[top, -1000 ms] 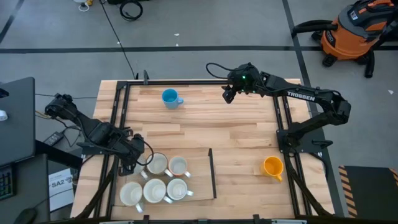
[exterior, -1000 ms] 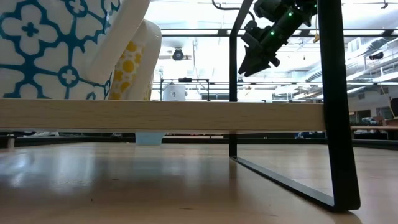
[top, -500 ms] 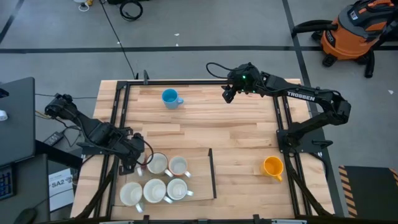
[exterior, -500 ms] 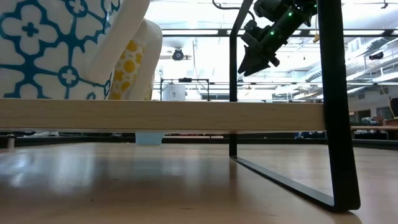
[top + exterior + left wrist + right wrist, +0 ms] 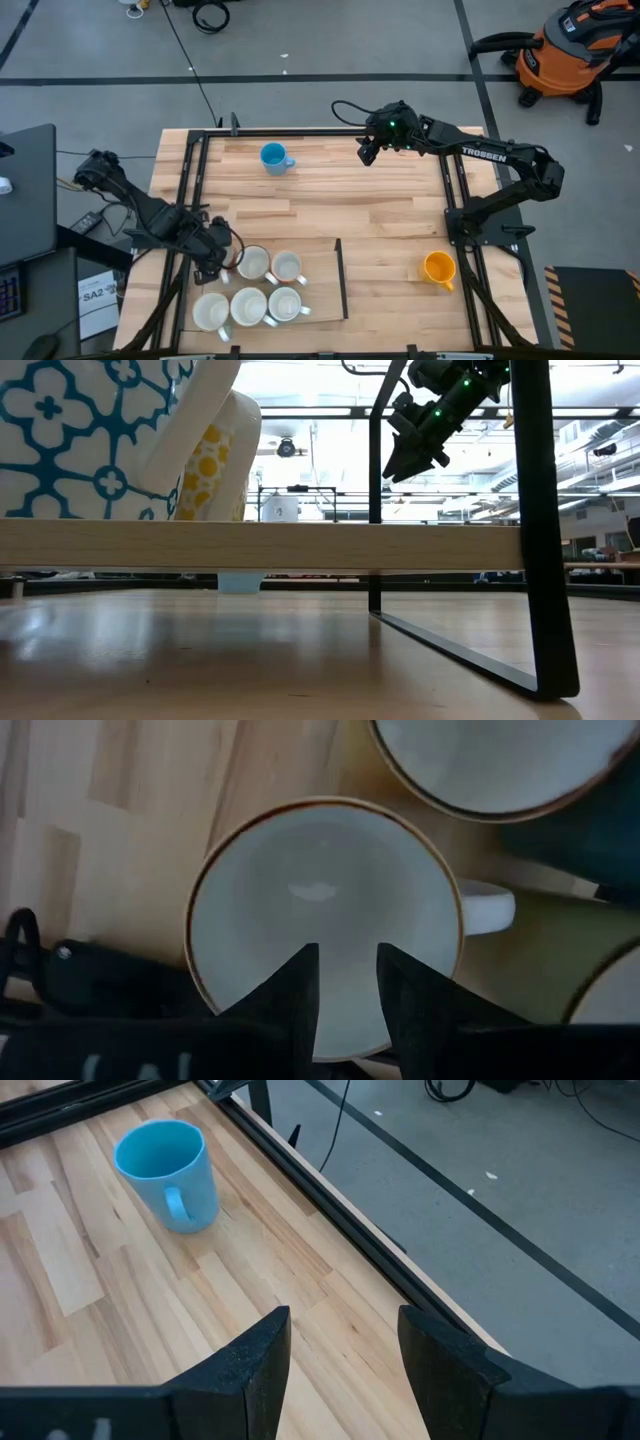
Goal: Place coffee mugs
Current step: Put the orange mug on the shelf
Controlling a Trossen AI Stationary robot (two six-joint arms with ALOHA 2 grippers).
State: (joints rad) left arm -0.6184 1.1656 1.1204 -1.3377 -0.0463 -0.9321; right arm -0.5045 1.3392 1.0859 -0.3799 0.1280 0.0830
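My left gripper [image 5: 216,264] [image 5: 348,952] points down at the left edge of the wooden tray [image 5: 322,262]. Its fingers stand a narrow gap apart with nothing between them. Right below them is a brown-rimmed mug with a white inside [image 5: 320,890], which the gripper hides in the high view. Several pale mugs [image 5: 268,288] stand upright on the tray beside it. A blue mug [image 5: 272,157] [image 5: 165,1170] stands at the far side and an orange mug [image 5: 438,267] at the near right. My right gripper [image 5: 366,154] [image 5: 345,1316] hovers open above the far side, right of the blue mug. My left gripper's fingers [image 5: 296,982] come from above and point down over the mug's mouth, close to one side of its rim [image 5: 350,1054]. I cannot tell whether they touch the mug, or whether it stands on the tray.
Black frame rails [image 5: 320,131] run along the table's far, left and right sides. Bare wood [image 5: 340,205] lies between the tray and the blue mug. In the low view the tray's wooden edge [image 5: 260,545] and a black upright [image 5: 530,520] stand close in front.
My left gripper has turned a little about the line it points along and has edged toward the table's near edge, over the tray's left side. The gap between its fingers looks the same. The mugs on the tray have kept their places.
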